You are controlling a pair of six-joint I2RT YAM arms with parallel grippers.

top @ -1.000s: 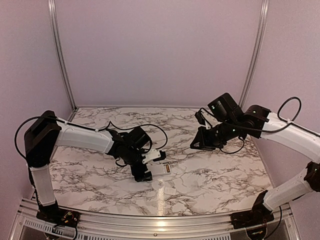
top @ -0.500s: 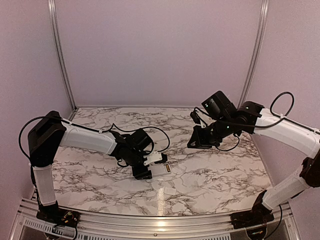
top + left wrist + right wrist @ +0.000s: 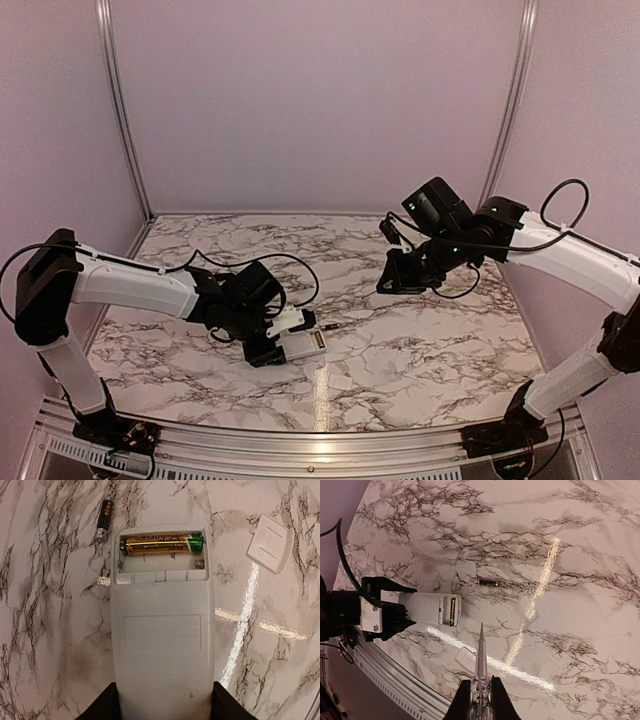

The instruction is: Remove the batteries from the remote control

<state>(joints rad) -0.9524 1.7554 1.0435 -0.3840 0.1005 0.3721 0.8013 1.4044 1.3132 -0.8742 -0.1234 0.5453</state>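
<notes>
At the table (image 3: 285, 680): 1 remote control (image 3: 162, 645), 2 batteries (image 3: 157, 544), 1 cover (image 3: 271, 543).

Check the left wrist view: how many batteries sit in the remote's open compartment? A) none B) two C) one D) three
C: one gold battery lies in the upper slot of the remote. The lower slot shows only a bare spring, and a second battery lies loose on the table beside the remote.
</notes>
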